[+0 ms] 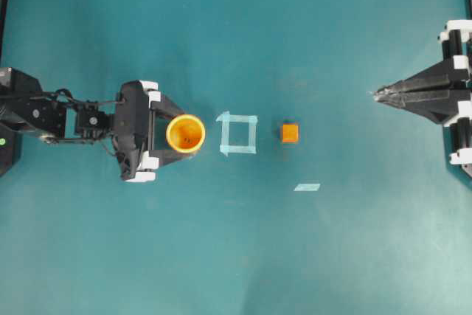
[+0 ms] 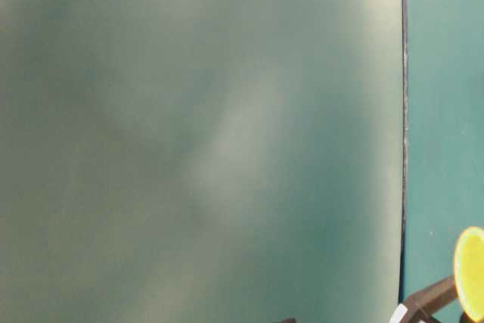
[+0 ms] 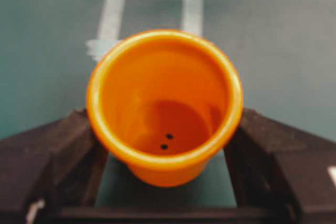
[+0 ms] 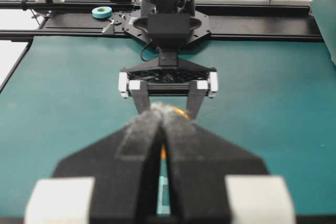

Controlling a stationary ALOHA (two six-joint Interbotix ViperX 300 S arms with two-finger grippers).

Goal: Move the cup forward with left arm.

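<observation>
The cup [image 1: 185, 133] sits upright between the left gripper's [image 1: 175, 133] fingers [image 3: 60, 150], short of the tape square [image 1: 238, 133] just ahead, so the forward move looks undone. The jaws flank the cup widely; whether they grip it, I cannot tell. The arm reaches low, pointing toward the square.

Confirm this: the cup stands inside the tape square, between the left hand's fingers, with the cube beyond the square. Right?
Not quite. The cup stands beside the tape square, not inside it, as the overhead view shows. It is between the left hand's fingers, and the cube lies beyond the square.
</observation>
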